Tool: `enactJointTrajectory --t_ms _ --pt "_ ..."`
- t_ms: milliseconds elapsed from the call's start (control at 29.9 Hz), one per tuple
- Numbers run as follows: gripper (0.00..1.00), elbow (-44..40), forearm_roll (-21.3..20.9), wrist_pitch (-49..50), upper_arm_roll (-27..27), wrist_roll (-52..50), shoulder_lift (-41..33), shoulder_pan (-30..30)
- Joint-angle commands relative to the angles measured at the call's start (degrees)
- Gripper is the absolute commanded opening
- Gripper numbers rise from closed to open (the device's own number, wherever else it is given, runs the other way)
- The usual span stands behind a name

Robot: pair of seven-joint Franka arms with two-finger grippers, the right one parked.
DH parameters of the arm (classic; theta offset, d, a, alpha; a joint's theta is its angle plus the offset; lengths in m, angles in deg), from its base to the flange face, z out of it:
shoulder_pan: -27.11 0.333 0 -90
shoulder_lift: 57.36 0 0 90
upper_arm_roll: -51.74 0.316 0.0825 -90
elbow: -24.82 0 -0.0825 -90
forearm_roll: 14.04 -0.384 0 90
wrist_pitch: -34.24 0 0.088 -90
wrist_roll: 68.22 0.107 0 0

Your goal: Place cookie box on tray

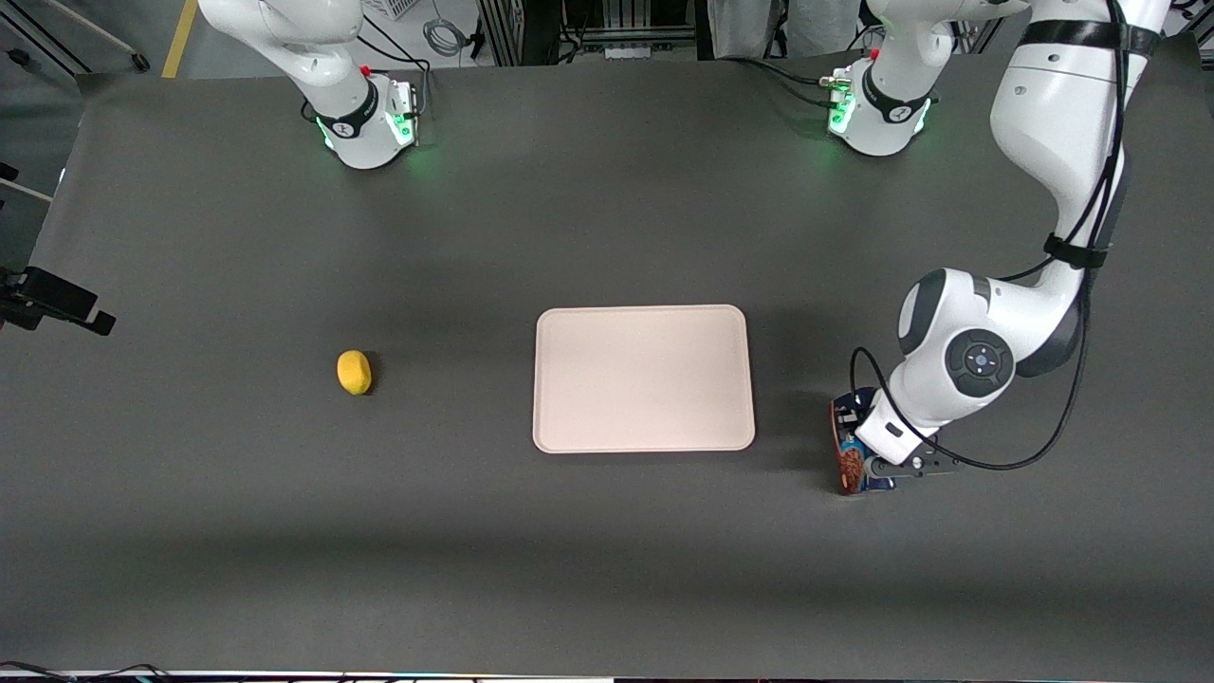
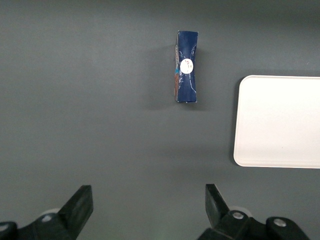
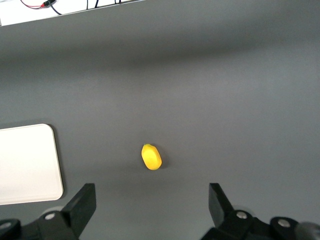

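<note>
Claw (image 2: 147, 207) hovers above the cookie box (image 2: 186, 67), fingers spread wide, nothing held. Box lies on the worktop (image 1: 607, 531) beside the tray (image 1: 644, 378), not touching it.

Dark grey table (image 1: 607, 237), matte cover. Grey floor, yellow floor line (image 1: 180, 38), cables and metal racks (image 1: 531, 28) near its edge.

Dark grey table (image 1: 607, 531), matte, carrying three loose things. At its middle, the pale pinkish tray (image 1: 645, 378), flat and bare. At nine o'clock from the tray, well apart, a small yellow lemon (image 1: 354, 371). At three o'clock, near, the dark blue cookie box (image 1: 847, 459), lying on the table under the gripper (image 2: 149, 210), fingers spread wide above.
</note>
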Motion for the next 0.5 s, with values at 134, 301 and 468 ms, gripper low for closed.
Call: enactJointTrajectory --t_ms 134,301,468 --pt "1.00 -0.5 -2.7 -0.7 0.1 -1.7 0.9 -0.3" --pt "1.00 -1.8 -2.5 0.3 -0.1 -1.5 0.2 -0.1" --pt "1.00 -3.9 -1.5 4.9 -1.3 -1.0 -3.0 0.4"
